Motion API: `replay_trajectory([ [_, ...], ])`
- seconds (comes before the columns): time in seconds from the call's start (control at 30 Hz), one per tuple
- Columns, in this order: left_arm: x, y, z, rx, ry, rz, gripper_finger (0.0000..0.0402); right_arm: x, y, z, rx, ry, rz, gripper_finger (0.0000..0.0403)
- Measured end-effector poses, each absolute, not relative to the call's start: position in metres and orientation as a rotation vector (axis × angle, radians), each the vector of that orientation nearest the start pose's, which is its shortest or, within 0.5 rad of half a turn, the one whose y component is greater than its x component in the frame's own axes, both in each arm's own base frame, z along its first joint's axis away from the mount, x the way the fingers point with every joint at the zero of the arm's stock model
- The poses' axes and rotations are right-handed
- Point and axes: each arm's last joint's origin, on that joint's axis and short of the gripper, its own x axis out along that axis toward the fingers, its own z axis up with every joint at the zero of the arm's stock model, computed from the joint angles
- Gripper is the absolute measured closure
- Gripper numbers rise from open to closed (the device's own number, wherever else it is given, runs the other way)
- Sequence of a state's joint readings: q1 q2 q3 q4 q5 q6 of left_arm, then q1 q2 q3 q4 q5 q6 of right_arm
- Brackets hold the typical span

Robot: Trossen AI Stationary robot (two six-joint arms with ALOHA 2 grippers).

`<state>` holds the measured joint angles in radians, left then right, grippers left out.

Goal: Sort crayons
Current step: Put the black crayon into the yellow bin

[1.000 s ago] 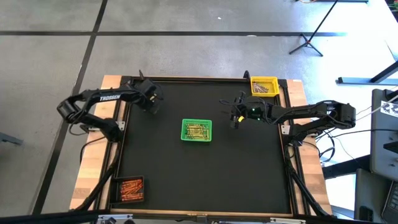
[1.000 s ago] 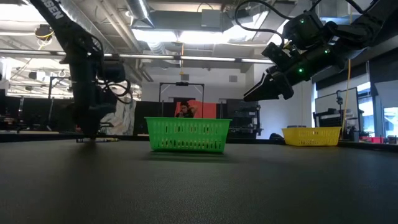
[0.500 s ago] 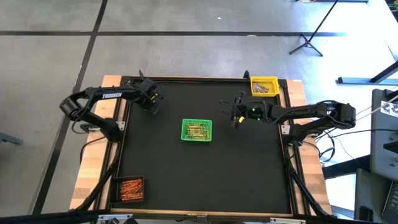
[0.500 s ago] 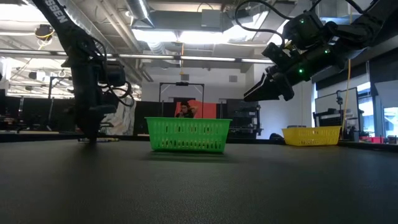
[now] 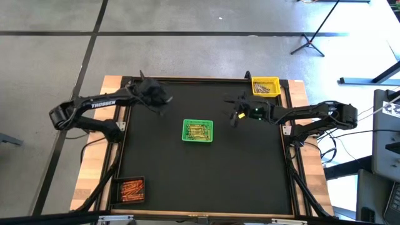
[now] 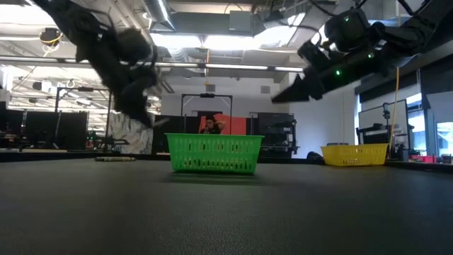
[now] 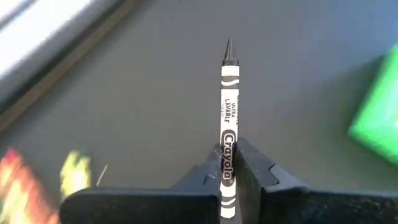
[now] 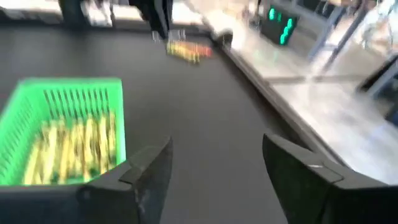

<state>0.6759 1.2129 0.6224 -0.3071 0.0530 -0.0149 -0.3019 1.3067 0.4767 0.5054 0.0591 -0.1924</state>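
My left gripper (image 5: 157, 100) is shut on a grey-and-white crayon (image 7: 228, 112) with a dark tip, above the far left part of the black table. It shows blurred in the low view (image 6: 140, 112). My right gripper (image 5: 235, 117) is open and empty, raised to the right of the green basket (image 5: 197, 130); its two fingers stand wide apart in the right wrist view (image 8: 214, 180). The green basket holds several yellow-green crayons (image 8: 74, 146). A few loose crayons (image 8: 186, 50) lie on the table near the far left edge. My left gripper pinches the crayon's lower part (image 7: 227, 163), near its blunt end, between its two fingers (image 7: 256, 174). The crayon lies along the fingers and sticks out forward past their tips, its pointed end (image 7: 229, 45) away from the gripper. It is lifted clear of the table.
A yellow basket (image 5: 265, 86) stands at the far right corner and a black basket (image 5: 130, 189) with orange-red crayons at the near left corner. Loose yellow and red crayons (image 7: 73, 175) lie beside the table's raised edge. A person (image 6: 209, 126) shows far behind the table.
My left gripper has risen from the table at the far left and swung toward the right, toward the green basket, tipping as it went, with the crayon lifted clear. My right gripper has tipped its fingers a little upward.
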Motion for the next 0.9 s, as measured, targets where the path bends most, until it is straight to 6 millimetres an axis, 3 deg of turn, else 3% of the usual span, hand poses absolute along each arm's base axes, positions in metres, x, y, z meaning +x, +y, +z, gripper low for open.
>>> replay_trajectory([
  [0.2, 0.218, 0.123, 0.209, -0.109, 0.548, 0.318, 0.0394, 0.247, -0.076, 0.203, -0.164, 0.160, -0.270, 0.0138],
  [0.43, 0.255, 0.102, 0.221, 0.087, 0.282, 0.179, 0.0394, 0.262, -0.079, 0.198, -0.189, 0.005, -0.198, 0.0161],
  [0.9, 0.284, 0.086, 0.214, 0.157, 0.093, 0.111, 0.0394, 0.324, -0.089, 0.208, -0.174, -0.122, 0.066, 0.0237],
])
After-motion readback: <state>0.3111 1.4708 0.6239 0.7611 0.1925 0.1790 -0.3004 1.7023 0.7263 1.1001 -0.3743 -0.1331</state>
